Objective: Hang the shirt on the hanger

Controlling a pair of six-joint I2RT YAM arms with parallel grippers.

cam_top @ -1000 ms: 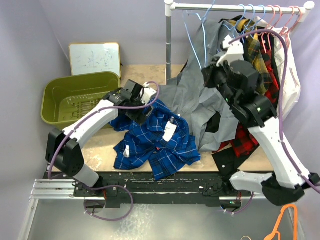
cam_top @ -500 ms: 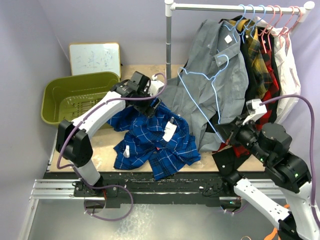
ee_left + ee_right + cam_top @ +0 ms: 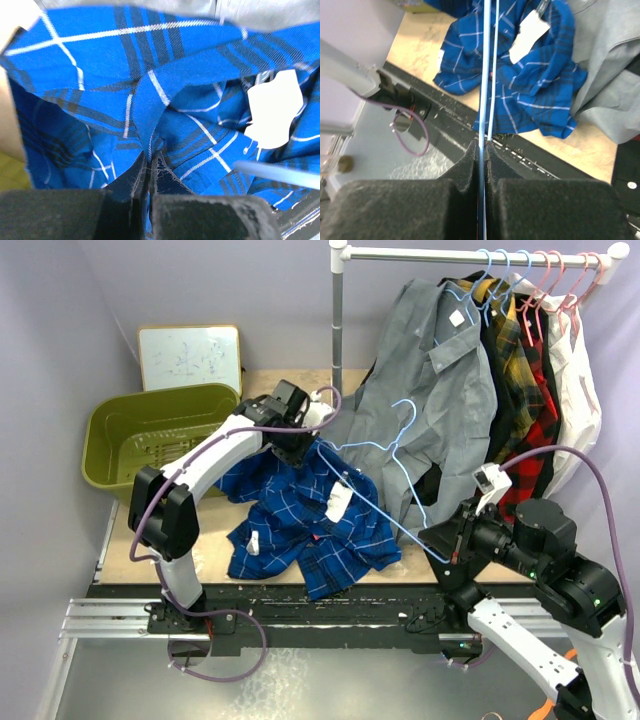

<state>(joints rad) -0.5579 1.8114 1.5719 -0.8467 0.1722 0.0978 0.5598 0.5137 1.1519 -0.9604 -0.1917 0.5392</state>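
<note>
The blue plaid shirt [image 3: 310,515] lies crumpled on the table, its white label [image 3: 338,502] facing up. My left gripper [image 3: 296,447] is at the shirt's far edge, shut on a fold of the blue cloth [image 3: 145,115]; the fingertips [image 3: 148,161] pinch it tight. My right gripper [image 3: 447,548] is to the right of the shirt, shut on the thin light-blue hanger [image 3: 385,505]. The hanger slants up and left across the shirt, its hook [image 3: 405,408] over the grey shirt. The right wrist view shows the hanger's wire [image 3: 485,75] running out from the closed gripper [image 3: 483,146] over the shirt [image 3: 530,85].
A grey shirt [image 3: 430,380] hangs from the rail [image 3: 470,254] and drapes onto the table behind the blue one. Yellow and red plaid clothes [image 3: 525,390] and pink hangers [image 3: 558,280] hang further right. An olive bin [image 3: 110,430] and a whiteboard [image 3: 190,355] stand at the left.
The left gripper has shut on the shirt's far edge. The right arm has lowered the hanger and swung it left, so that it now lies across the shirt.
</note>
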